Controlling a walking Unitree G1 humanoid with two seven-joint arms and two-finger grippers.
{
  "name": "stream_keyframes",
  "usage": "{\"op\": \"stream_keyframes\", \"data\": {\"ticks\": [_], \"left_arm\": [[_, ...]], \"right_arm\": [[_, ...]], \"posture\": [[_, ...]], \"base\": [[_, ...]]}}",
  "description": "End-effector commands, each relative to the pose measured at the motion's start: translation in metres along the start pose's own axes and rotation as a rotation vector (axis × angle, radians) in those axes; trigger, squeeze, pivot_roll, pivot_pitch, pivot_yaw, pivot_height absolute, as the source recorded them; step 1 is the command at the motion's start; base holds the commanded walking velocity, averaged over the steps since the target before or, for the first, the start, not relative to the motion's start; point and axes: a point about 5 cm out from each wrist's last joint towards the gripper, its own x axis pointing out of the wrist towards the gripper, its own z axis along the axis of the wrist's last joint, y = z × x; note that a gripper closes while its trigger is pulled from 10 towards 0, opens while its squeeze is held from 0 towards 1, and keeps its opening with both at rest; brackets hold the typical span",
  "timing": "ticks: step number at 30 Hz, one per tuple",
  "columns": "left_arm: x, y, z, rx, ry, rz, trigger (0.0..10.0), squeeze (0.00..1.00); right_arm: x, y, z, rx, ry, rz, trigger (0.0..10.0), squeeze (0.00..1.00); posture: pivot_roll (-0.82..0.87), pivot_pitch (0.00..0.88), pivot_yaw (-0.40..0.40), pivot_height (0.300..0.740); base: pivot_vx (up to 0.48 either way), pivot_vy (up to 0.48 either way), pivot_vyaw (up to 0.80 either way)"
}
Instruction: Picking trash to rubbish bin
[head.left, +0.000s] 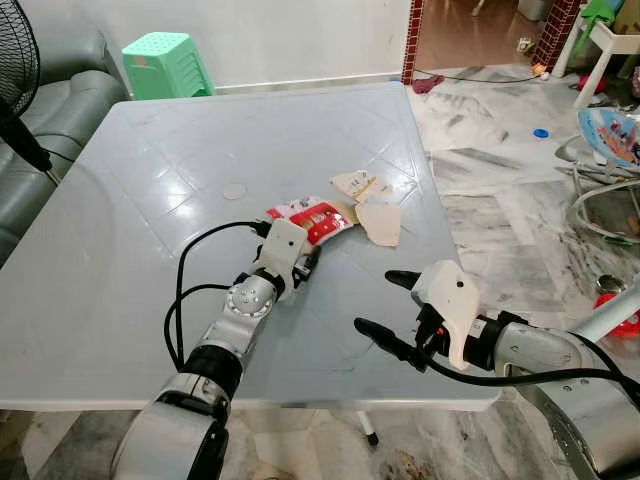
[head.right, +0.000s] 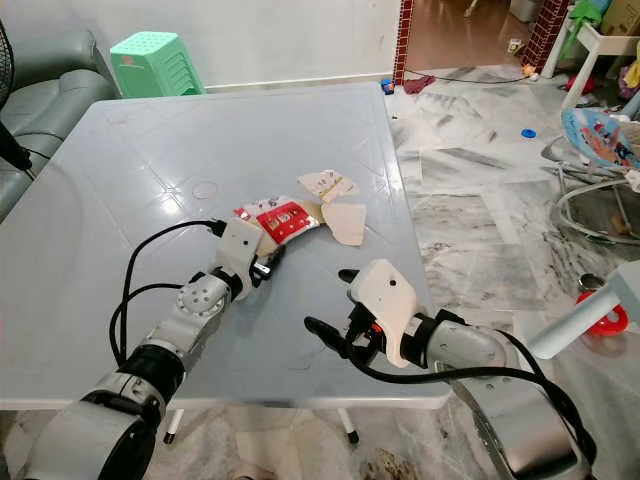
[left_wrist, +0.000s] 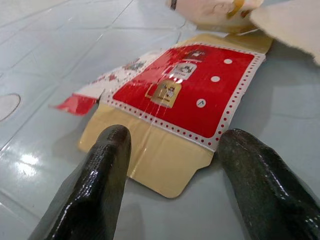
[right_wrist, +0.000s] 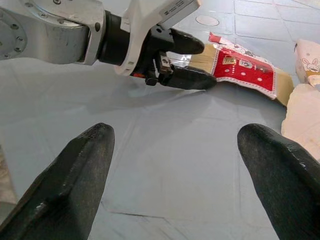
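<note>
Table (head.left: 120, 300) glossy pale grey, wide bare room lying left of both claws; right edge running just past right claw (head.left: 380, 300), floor beyond. Left claw (left_wrist: 170, 165) spreading open, fingertips straddling carton's (left_wrist: 190, 95) tan flap. Carton flattened, red dotted card, long axis pointing away from left claw toward cream scraps (head.left: 372, 205). Right claw gaping, hovering apart, holding nothing.

Pale grey table (head.left: 120, 300); marble-pattern floor (head.left: 500, 200); green plastic stool (head.left: 166, 65) by white wall; grey sofa (head.left: 50, 110) left.
</note>
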Motion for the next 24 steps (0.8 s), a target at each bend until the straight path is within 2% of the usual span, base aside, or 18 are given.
{"op": "stream_keyframes", "data": {"ticks": [1,24], "left_arm": [[0.0003,0.0041,-0.0005,0.001,0.007,0.011,0.0,0.00],[-0.0020,0.0136,-0.0063,0.020,0.010,0.041,0.0,0.00]], "right_arm": [[0.0012,0.0029,0.0065,-0.024,-0.011,0.009,10.0,0.00],[0.0073,0.0041,0.0068,-0.053,-0.006,0.007,10.0,0.00]], "posture": [[-0.18,0.104,0.073,0.740],[-0.17,0.096,0.076,0.740]], "base": [[0.000,0.000,0.00],[0.000,0.000,0.00]]}}
